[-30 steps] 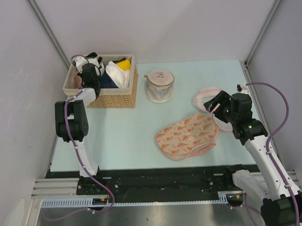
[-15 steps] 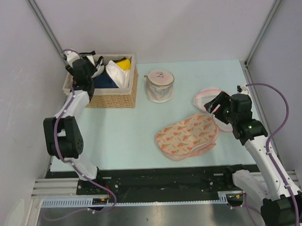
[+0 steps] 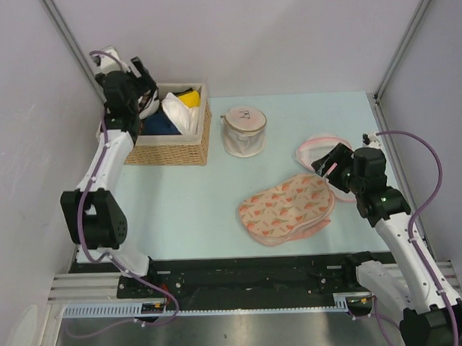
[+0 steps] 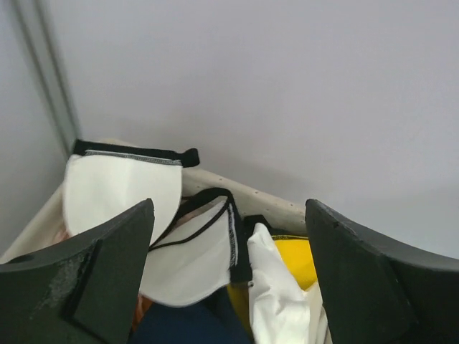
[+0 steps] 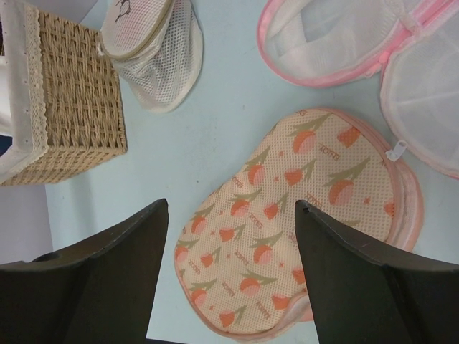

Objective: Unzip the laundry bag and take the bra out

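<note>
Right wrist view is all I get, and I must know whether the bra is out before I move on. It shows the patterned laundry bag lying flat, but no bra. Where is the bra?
Observer: The bra lies in the wicker basket, draped at its far rim toward the left corner.
Operator: Is the left gripper holding it?
Observer: No. The left gripper is open above the basket, gripping nothing.
Operator: What else is in there?
Observer: A yellow-and-white garment and a navy garment, beside the bra.
</note>
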You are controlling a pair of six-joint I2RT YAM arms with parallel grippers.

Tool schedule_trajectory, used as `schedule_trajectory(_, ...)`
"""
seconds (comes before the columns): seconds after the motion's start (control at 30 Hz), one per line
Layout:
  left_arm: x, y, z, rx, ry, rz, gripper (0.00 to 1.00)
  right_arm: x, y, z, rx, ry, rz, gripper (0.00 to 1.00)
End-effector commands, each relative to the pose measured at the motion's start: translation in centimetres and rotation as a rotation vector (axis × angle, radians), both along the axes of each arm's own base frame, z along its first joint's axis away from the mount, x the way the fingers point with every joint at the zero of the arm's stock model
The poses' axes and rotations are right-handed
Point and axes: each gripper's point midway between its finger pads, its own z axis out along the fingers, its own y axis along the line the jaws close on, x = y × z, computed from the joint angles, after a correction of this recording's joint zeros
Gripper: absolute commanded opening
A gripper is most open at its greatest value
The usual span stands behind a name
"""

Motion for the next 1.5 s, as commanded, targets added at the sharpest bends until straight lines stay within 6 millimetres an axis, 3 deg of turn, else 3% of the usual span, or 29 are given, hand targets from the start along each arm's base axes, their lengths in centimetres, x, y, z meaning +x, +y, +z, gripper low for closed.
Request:
schedule_trajectory(0.0, 4.7, -1.4, -5.5, 0.111, 0.184, -0.076, 0.9, -0.1, -0.3, 0.6, 0.012, -0.027, -0.034, 0.75)
schedule_trajectory(0.03, 5.7, -0.6, -4.7, 0.129, 0.197, -0.029, 0.9, -0.1, -0.3, 0.5, 0.012, -0.025, -0.033, 0.75)
schedule_trajectory(0.07, 6.2, 0.1, -6.0, 0.15, 0.255, 0.002, 0.9, -0.1, -0.2, 0.5, 0.012, -0.025, -0.032, 0.75)
schedule_trajectory(0.1, 7.5, 0.6, -8.9, 0.184, 0.324, 0.019, 0.9, -0.1, -0.3, 0.4, 0.012, -0.022, -0.035, 0.75)
schedule_trajectory(0.13, 8.1, 1.3, -7.2, 0.195, 0.301, 0.065, 0.89, -0.1, -0.3, 0.4, 0.011, -0.019, -0.035, 0.75)
schedule_trajectory(0.23, 9.1, 2.2, -8.7, 0.233, 0.322, 0.095, 0.88, -0.1, -0.5, 0.1, 0.002, -0.01, -0.044, 0.75)
schedule_trajectory(0.57, 9.8, 4.0, -13.1, 0.177, 0.375, 0.121, 0.84, 1.4, 0.2, -0.8, 0.003, 0.009, -0.016, 0.75)
schedule_trajectory(0.6, 9.5, 6.0, -13.8, 0.169, 0.391, 0.15, 0.84, 1.5, 0.3, -1.0, 0.003, 0.012, -0.016, 0.75)
schedule_trajectory(0.7, 9.3, 6.4, -15.8, 0.169, 0.434, 0.15, 0.79, 1.9, 0.9, -0.9, 0.018, 0.008, 0.009, 0.75)
schedule_trajectory(0.8, 8.9, 6.6, -17.3, 0.177, 0.465, 0.15, 0.61, 2.2, 1.1, -0.9, 0.025, 0.003, 0.018, 0.75)
schedule_trajectory(0.83, 8.7, 6.5, -17.4, 0.178, 0.465, 0.152, 0.38, 2.2, 1.2, -1.0, 0.028, 0.006, 0.022, 0.75)
schedule_trajectory(0.93, 7.4, 6.7, -17.2, 0.172, 0.448, 0.159, 0.0, 2.1, 1.2, -0.9, 0.031, 0.006, 0.022, 0.74)
schedule_trajectory(1.03, 5.7, 6.0, -17.0, 0.157, 0.449, 0.133, 0.0, 1.8, 1.1, -1.1, 0.023, 0.015, 0.016, 0.74)
schedule_trajectory(1.17, 2.9, 5.2, -20.1, 0.141, 0.505, 0.093, 0.0, 1.8, 0.9, -1.0, 0.022, 0.013, 0.008, 0.75)
schedule_trajectory(1.33, 2.6, 4.2, -23.9, 0.108, 0.585, 0.038, 0.0, 1.7, 1.2, -0.9, 0.019, 0.006, 0.027, 0.74)
schedule_trajectory(1.4, 2.7, 4.1, -23.2, 0.1, 0.602, 0.037, 0.0, 1.7, 1.1, -1.0, 0.015, 0.01, 0.026, 0.74)
schedule_trajectory(1.47, 2.9, 4.4, -20.0, 0.101, 0.559, 0.062, 0.01, 1.5, 1.0, -1.0, 0.017, 0.012, 0.019, 0.74)
